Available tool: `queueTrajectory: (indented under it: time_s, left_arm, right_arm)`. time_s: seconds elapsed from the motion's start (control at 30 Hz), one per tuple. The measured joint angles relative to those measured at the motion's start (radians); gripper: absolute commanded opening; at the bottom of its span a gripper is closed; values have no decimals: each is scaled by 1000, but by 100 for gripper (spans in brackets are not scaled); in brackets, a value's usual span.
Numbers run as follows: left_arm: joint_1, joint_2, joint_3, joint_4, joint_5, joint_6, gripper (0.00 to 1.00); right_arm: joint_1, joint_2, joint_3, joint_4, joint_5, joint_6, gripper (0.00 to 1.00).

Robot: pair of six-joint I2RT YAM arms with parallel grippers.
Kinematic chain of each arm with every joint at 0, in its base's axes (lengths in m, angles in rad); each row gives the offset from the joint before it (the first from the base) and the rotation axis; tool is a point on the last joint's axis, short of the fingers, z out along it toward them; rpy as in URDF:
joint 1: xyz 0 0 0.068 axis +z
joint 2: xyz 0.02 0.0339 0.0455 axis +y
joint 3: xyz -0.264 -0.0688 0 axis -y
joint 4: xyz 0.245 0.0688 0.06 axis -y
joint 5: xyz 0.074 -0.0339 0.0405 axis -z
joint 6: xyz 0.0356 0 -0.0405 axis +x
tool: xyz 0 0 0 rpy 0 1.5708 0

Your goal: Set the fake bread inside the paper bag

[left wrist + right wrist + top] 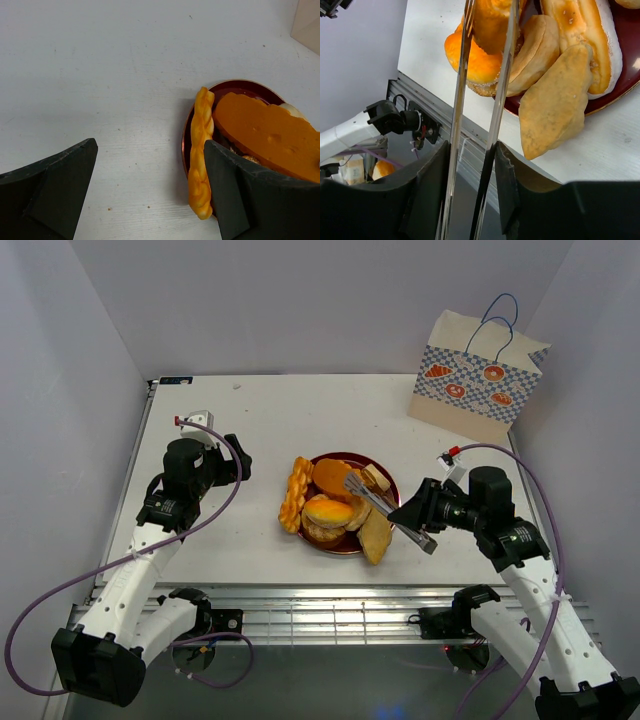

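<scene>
Your left jaws wide, braided stick (293, 495) lying near-to-far along the plate's (350, 456) left rim, your right jaws clamped on tongs (385, 508).

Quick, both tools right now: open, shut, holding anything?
Left tool: open, empty.
Right tool: shut on the metal tongs.

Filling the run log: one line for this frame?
left gripper open beside braided stick | right gripper shut on tongs over plate | paper bag upright, far right
</scene>
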Motion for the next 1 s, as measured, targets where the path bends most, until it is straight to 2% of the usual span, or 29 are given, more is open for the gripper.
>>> queueTrajectory:
  time_s: [0.13, 0.33, 0.73, 1.0]
  left_arm:
    - [0, 0, 0, 0, 0, 0, 98]
    - [0, 0, 0, -1, 5, 0, 98]
    - [0, 0, 0, -1, 7, 0, 98]
    - [0, 1, 0, -1, 8, 0, 98]
  right_arm:
    - [2, 0, -1, 6, 1, 16, 34]
    - [6, 13, 12, 11, 16, 19, 26]
    - [6, 54, 135, -14, 73, 14, 17]
    - [6, 113, 209, -18, 98, 8, 17]
